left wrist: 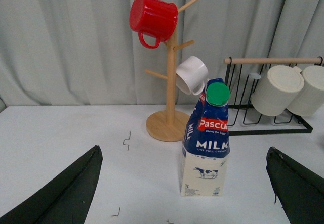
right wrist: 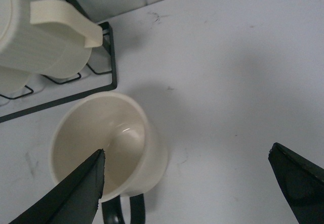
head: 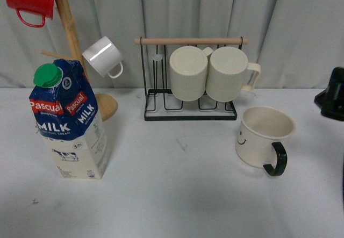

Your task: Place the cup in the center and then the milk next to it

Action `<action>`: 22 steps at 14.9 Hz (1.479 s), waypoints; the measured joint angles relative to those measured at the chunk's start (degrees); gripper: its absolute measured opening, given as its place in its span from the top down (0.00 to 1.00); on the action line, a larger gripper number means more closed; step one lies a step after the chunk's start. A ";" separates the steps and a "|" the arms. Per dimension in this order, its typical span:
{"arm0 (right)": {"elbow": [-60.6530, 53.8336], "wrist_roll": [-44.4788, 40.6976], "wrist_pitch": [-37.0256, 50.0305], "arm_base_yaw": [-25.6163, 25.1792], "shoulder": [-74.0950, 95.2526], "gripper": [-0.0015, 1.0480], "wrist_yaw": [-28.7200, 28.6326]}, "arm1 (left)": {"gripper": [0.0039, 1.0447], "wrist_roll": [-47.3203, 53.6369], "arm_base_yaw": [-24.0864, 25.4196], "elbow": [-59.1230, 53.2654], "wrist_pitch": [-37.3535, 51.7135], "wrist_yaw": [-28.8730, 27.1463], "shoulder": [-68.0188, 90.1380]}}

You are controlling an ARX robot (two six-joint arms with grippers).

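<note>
Cup (head: 260, 138) round, smooth; milk (head: 70, 125) boxy

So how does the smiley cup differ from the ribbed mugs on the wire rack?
The cup stands upright on the table, mouth up; the ribbed mugs lie sideways on the rack, bases toward the front camera. The cup's handle is black, its wall smooth; the mugs' handles are cream, walls ribbed. Both are cream.
</note>
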 joint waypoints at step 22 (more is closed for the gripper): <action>18.60 3.82 -13.77 3.98 19.08 0.74 2.27 | 0.06 0.00 0.00 0.00 -0.02 0.00 0.00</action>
